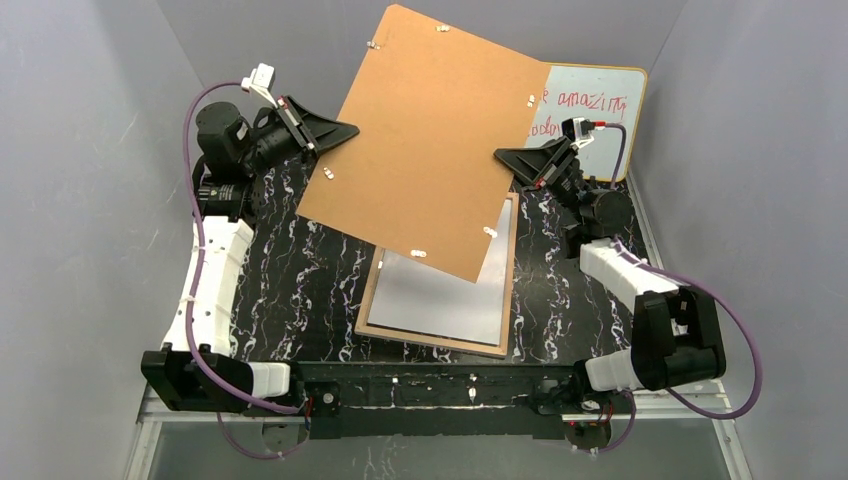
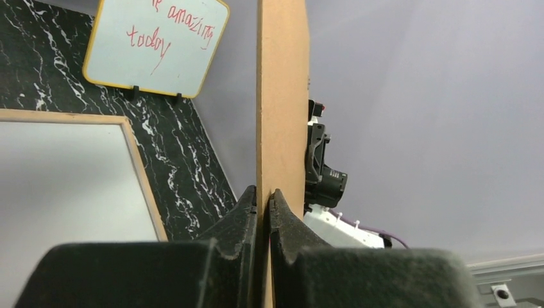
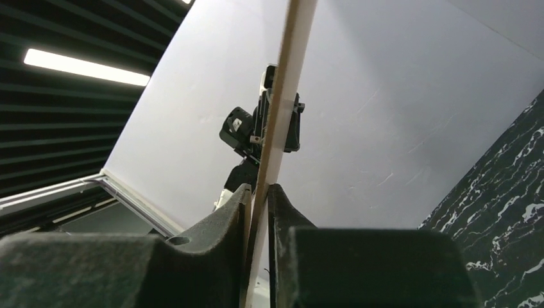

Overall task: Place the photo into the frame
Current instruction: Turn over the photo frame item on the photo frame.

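Brown and stiff, the backing board [image 1: 430, 140] hangs tilted in the air above the table [image 1: 290, 270], and 2 pincers hold it up. The left gripper [image 1: 350, 130] is pressed tight on the board's left edge. The right gripper [image 1: 505, 155] pinches the right edge, with its fingers close on both sides of the thin board. Under the board lies the frame [image 1: 368, 300], flat on the table, with its tan wood back facing up and left open. Inside it sits a pale grey sheet [image 1: 440, 300]. I cannot tell if that is the photo lying face down or only the clear pane, and no dark picture shows anywhere. A whiteboard [image 1: 600, 110] with red writing stands at the far right, partly behind the board. So the step in hand looks like handling the back cover while the frame is open. If the photo is in, the next move is to turn the board until its edges match the frame, then lower it flat. Both arms must move together, or the thin board could bend or slip out.
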